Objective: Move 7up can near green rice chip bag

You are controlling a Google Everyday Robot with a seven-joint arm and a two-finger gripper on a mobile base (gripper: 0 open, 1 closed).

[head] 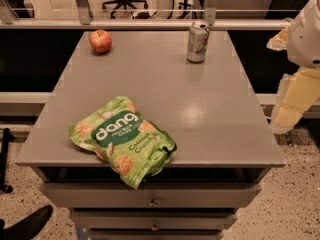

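The 7up can (198, 42) stands upright near the back right of the grey table top (200, 109). The green rice chip bag (122, 139) lies flat near the front left, its lower corner hanging over the front edge. The can and the bag are far apart. My arm and gripper (294, 100) hang at the far right of the view, beyond the table's right edge, away from both the can and the bag.
A red apple (100, 41) sits at the back left corner of the table. Drawers (150, 196) run below the front edge. A rail and glass partition stand behind the table. A dark shoe (25, 224) shows on the floor at lower left.
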